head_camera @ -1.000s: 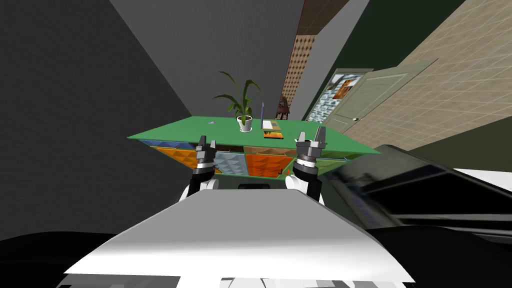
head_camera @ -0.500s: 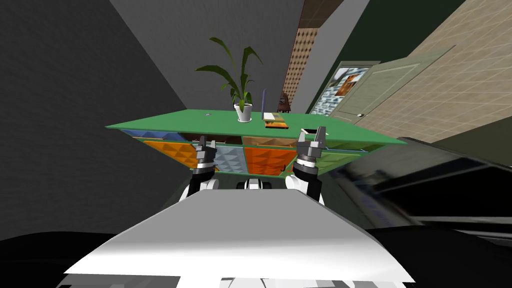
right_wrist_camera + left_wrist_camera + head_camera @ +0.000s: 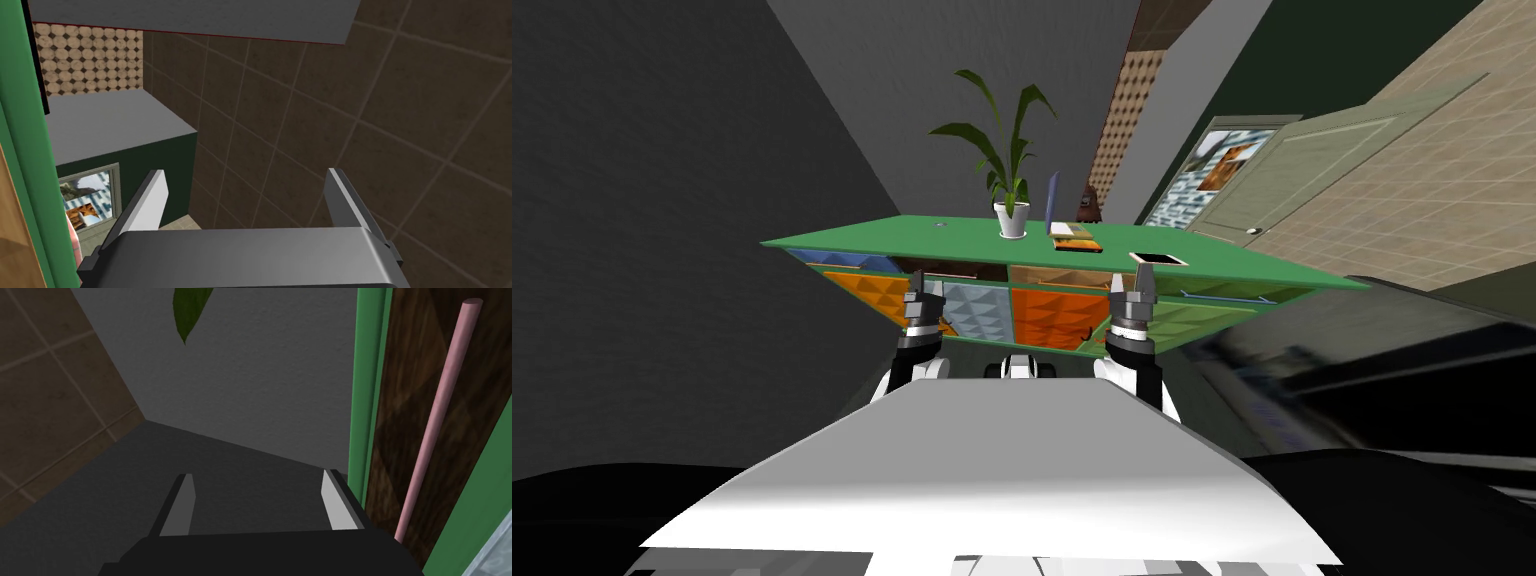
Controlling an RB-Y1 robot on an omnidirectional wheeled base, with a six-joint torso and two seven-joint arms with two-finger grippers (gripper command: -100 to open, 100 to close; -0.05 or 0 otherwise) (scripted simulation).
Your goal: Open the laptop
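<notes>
The laptop (image 3: 1053,205) lay flat near the front edge of the green cabinet top (image 3: 912,238), to the right of the potted plant (image 3: 1010,215). It was still shut, and a thin blue book stood up by the plant. A small flat stack (image 3: 1078,244) lay just in front of the book.

The left gripper (image 3: 925,286) and the right gripper (image 3: 1131,282) were both low, in front of the coloured drawer fronts (image 3: 1042,315). Both had their fingers apart and held nothing.

I think a few things could go wrong. The hands were under the top's near edge, so lifting them straight up could bump it. The laptop was close, so too long a reach could knock the pot or push the stack. The lid was thin and could slip or tip.

The head view gave the whole top and the laptop. The left wrist view gave a pink bar (image 3: 435,418) on a brown panel, close by the left fingers, and one green leaf (image 3: 186,313).
</notes>
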